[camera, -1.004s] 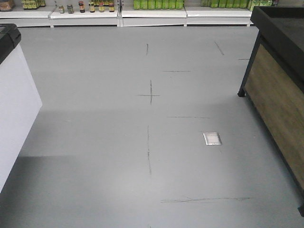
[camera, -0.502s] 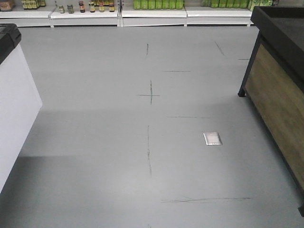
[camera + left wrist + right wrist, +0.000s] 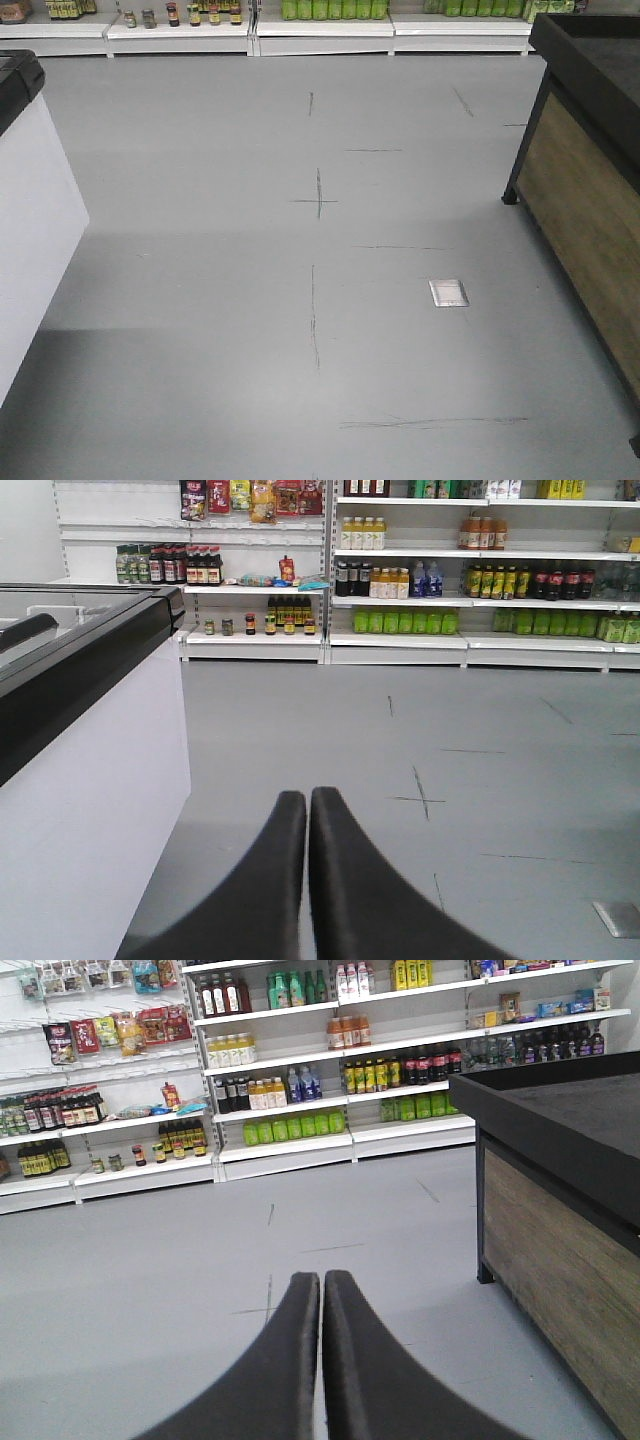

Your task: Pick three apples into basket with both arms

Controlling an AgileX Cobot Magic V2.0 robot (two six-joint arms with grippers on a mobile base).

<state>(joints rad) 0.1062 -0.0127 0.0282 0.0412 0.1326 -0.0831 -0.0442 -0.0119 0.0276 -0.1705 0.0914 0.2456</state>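
Observation:
The apples and the basket are out of view in every frame. My left gripper [image 3: 308, 794] is shut with nothing between its black fingers, pointing over grey floor beside a white chest freezer [image 3: 90, 780]. My right gripper [image 3: 322, 1276] is likewise shut and holds nothing, pointing over the floor to the left of a wooden display stand [image 3: 560, 1240]. Neither arm shows in the front view.
White chest freezer [image 3: 30, 200] with a black rim stands at the left. Wooden stand [image 3: 585, 190] with a black top stands at the right. Shelves of bottles and jars [image 3: 320, 15] line the far wall. A small metal floor plate [image 3: 448, 292] lies on the scuffed grey floor.
The front view has shifted very slightly; floor marks sit a pixel or two to the right. Nothing else differs.

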